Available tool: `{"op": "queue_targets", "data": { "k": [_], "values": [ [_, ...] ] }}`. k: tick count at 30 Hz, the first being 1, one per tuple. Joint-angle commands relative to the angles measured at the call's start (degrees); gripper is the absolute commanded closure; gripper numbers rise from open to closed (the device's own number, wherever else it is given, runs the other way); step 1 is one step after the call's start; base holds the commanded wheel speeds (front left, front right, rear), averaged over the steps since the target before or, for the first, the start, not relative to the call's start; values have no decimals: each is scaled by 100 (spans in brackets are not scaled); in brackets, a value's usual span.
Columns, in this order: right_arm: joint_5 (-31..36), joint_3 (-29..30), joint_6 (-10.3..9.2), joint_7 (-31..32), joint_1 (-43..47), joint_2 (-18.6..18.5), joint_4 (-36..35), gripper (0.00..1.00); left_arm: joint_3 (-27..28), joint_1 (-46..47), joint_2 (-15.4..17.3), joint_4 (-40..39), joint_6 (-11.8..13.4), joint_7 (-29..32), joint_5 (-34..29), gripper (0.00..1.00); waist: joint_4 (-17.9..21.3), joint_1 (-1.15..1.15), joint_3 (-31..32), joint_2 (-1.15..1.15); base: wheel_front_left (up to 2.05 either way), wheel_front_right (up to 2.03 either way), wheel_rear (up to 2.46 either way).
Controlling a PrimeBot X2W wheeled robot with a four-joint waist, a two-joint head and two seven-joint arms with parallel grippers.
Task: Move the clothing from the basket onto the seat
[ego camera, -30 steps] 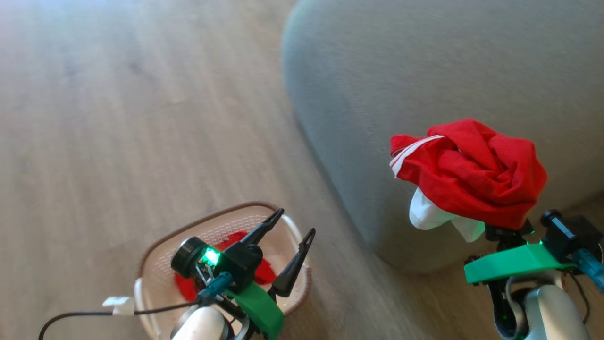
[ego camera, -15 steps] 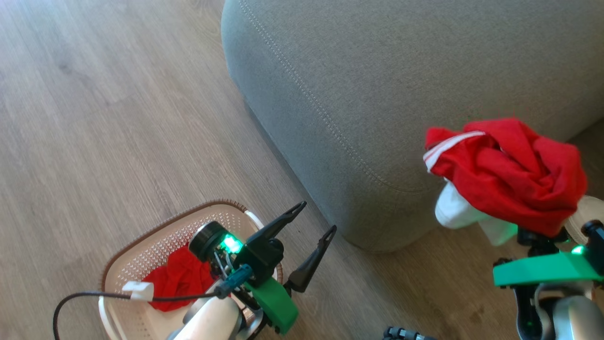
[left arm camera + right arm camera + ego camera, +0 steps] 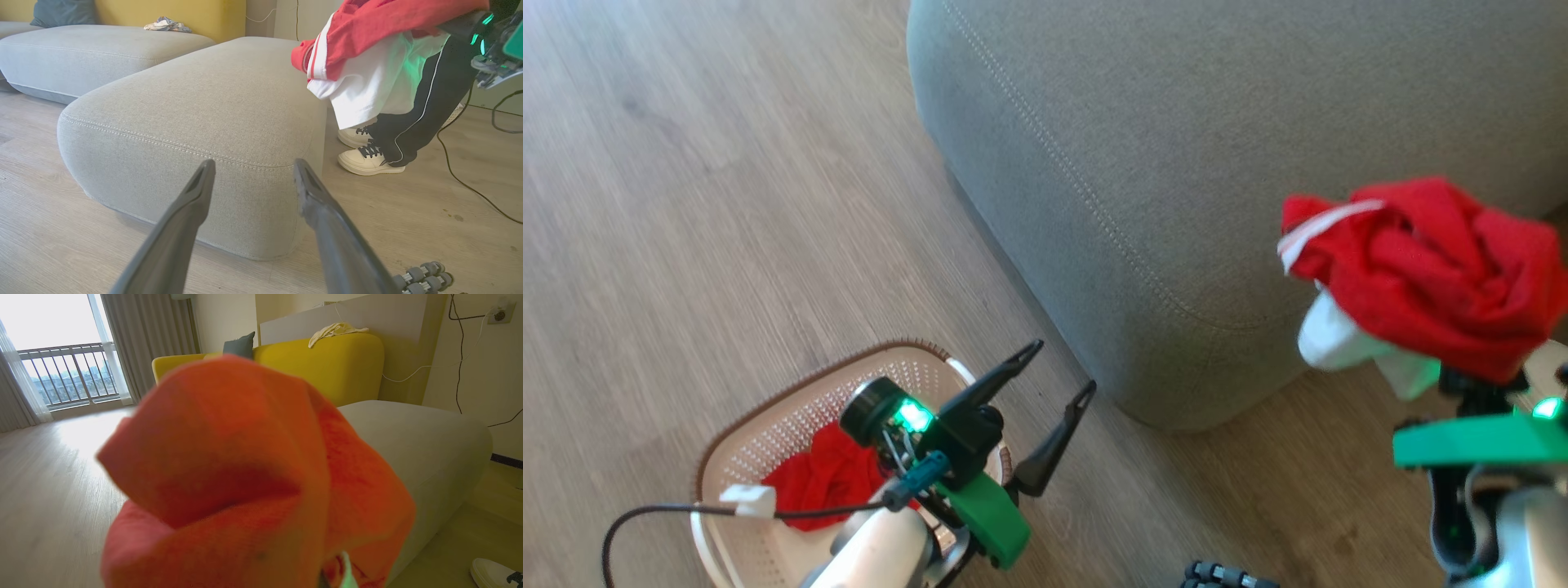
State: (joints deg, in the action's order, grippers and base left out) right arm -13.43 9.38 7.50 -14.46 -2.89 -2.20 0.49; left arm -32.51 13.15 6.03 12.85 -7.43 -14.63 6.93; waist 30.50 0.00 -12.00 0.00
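Observation:
A bundled red garment with a white part and white trim (image 3: 1425, 269) rides on top of my right gripper (image 3: 1474, 377), which is shut on it with the fingertips buried in the cloth. It hangs by the right side of the grey-green seat (image 3: 1176, 122), apart from it. The same garment (image 3: 367, 36) hangs right of the seat (image 3: 184, 110) in the left wrist view, and blurred red cloth (image 3: 253, 477) covers most of the right wrist view. My left gripper (image 3: 1058, 371) stands open over the basket (image 3: 792, 388), where another red garment (image 3: 821, 486) lies.
A person's dark trousers and white shoes (image 3: 369, 159) stand beside the seat's far corner, with cables on the wooden floor (image 3: 470, 183). The robot's base rollers (image 3: 1225, 576) show at the bottom. A yellow sofa back (image 3: 327, 363) rises behind the seat.
The head camera swung early on, shifting the whole picture. Since then the right gripper has carried the red garment a little up and to the right. The left gripper stays open over the basket.

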Motion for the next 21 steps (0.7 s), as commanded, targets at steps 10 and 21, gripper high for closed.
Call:
{"op": "queue_targets", "data": {
  "k": [10, 21],
  "values": [
    [171, 148, -1, -54, -1669, -165, -233, 100, 226, 338, 383, -651, -6, -37, -337, 0, -97, 0, -806, 0, 0, 0, 0],
    [112, 677, -1, -54, -3575, -885, 791, 100, -218, 729, 959, -931, -6, -37, -447, 0, -536, 0, -1660, 0, 0, 0, 0]
  ]
}}
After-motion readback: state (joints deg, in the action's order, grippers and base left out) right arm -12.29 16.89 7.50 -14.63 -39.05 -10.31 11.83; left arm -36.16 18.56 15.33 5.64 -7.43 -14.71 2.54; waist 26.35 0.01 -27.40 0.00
